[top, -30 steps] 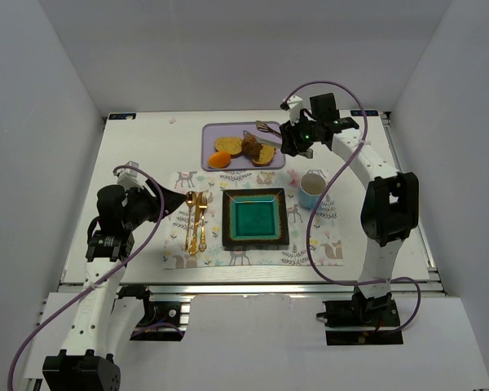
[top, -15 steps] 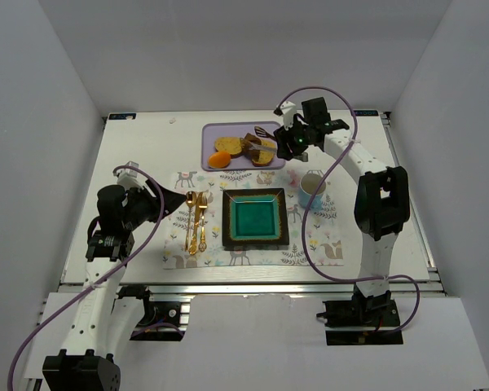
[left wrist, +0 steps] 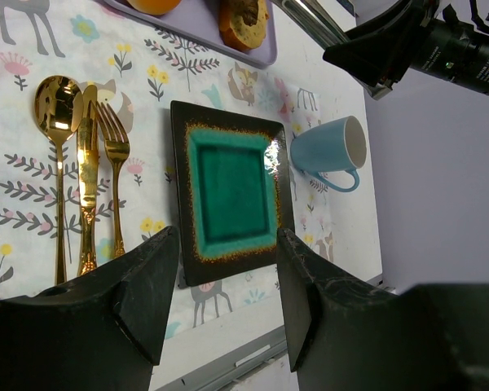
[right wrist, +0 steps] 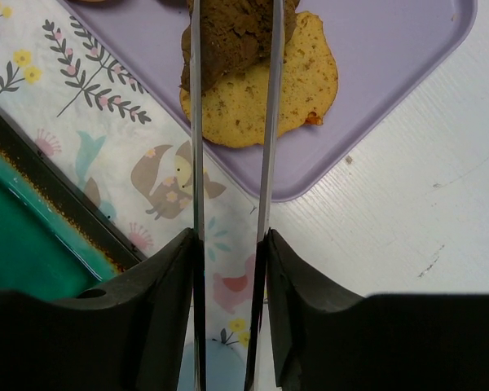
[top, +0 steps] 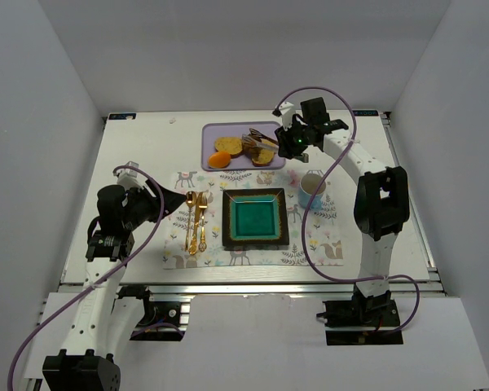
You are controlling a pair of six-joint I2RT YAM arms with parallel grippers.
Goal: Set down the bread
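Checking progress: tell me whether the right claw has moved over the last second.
Yes. The right claw moved down a little, over the purple tray, its tongs around the brown roll.

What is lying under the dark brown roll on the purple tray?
Under the dark brown roll lies a golden-tan slice, flat on the purple tray. The roll covers the slice's far part, so that part cannot be seen.

Green plate (top: 255,221), blue mug (left wrist: 328,151), gold cutlery (left wrist: 83,171).
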